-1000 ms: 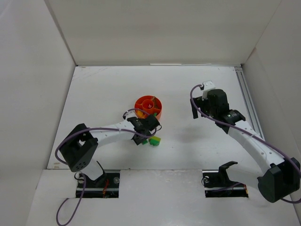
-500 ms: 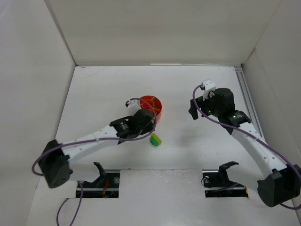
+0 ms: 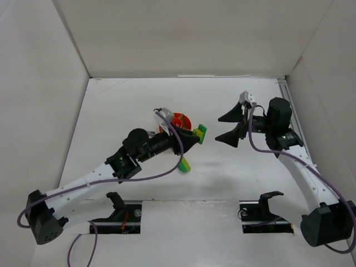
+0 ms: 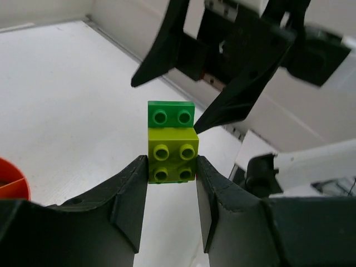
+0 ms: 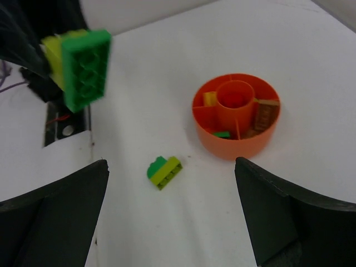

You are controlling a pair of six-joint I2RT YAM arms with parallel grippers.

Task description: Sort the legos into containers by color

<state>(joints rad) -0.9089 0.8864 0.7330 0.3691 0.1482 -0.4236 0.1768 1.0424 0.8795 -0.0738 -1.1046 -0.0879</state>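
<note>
My left gripper (image 4: 171, 169) is shut on a two-colour lego stack, a lime brick (image 4: 172, 156) on a green brick (image 4: 171, 114), held in the air to the right of the orange dish (image 3: 177, 118). The stack (image 3: 200, 133) points at my right gripper (image 3: 219, 129), which is wide open, empty and a short gap away. A second green and lime lego (image 3: 184, 163) lies on the table in front of the dish. In the right wrist view the dish (image 5: 233, 144) holds a yellow brick (image 5: 210, 99), a green brick (image 5: 222, 134) and brown bricks (image 5: 266, 114) in separate sections.
White walls enclose the table on three sides. A metal rail (image 3: 292, 111) runs along the right edge. The arm mounts (image 3: 117, 214) sit at the near edge.
My left arm has lifted a green and lime stack from beside the dish and swung it right. My right gripper has turned to face it. The other lego stayed on the table.
</note>
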